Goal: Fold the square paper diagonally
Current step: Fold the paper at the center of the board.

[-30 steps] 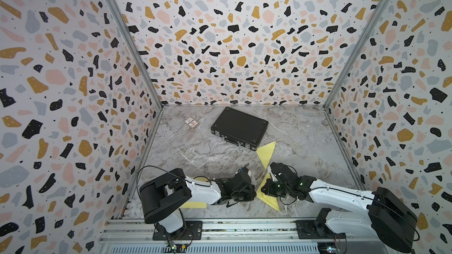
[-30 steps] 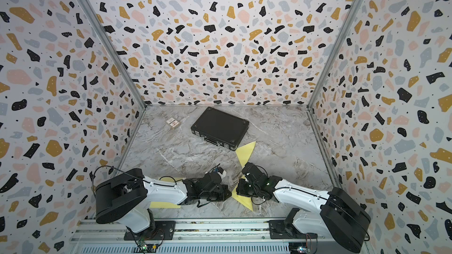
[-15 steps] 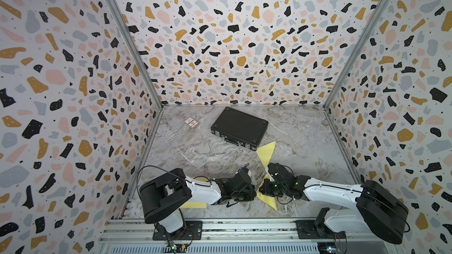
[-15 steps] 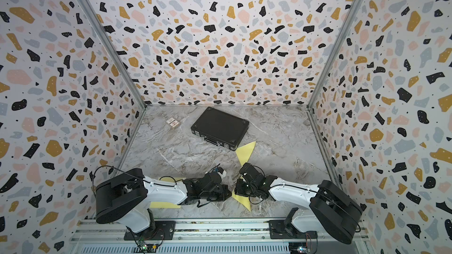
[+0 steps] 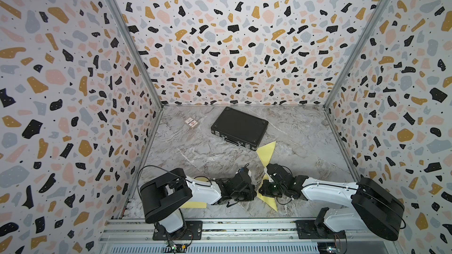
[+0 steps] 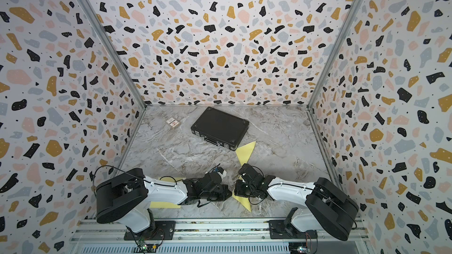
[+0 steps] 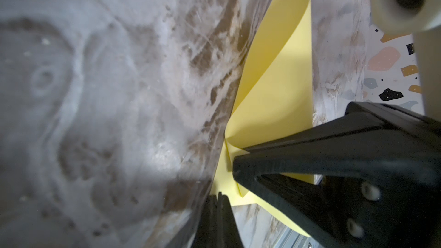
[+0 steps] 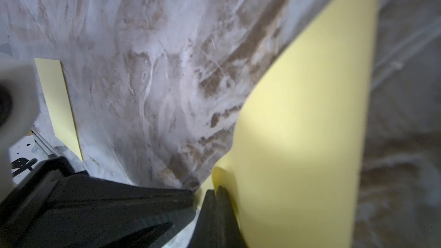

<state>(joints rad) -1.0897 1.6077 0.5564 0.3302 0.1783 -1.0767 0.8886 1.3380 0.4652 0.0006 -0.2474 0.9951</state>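
Observation:
The yellow paper [image 5: 267, 152] lies on the marble floor right of centre, loosely doubled over, its upper layer curving up off the lower one [image 7: 274, 87]. Its near corner [image 6: 242, 201] points at the front rail. Both grippers meet low over the paper's middle. My left gripper [image 5: 254, 191] is shut, its tips at the paper's edge [image 7: 218, 196]. My right gripper [image 5: 260, 190] is shut too and rests against the curled fold [image 8: 216, 192], with paper [image 8: 298, 115] bulging beside it. Nothing shows between either pair of fingers. The arms hide the paper's middle in both top views.
A black case [image 5: 239, 128] lies at the back, touching the paper's far corner. A small card packet [image 5: 191, 122] sits at the back left. Another yellow sheet [image 5: 193, 205] lies under the left arm. Patterned walls enclose three sides, with a metal rail [image 5: 244, 227] in front.
The right arm has shifted slightly to the left, bringing its gripper closer to the left one. The left arm has not moved. Both grippers stay shut.

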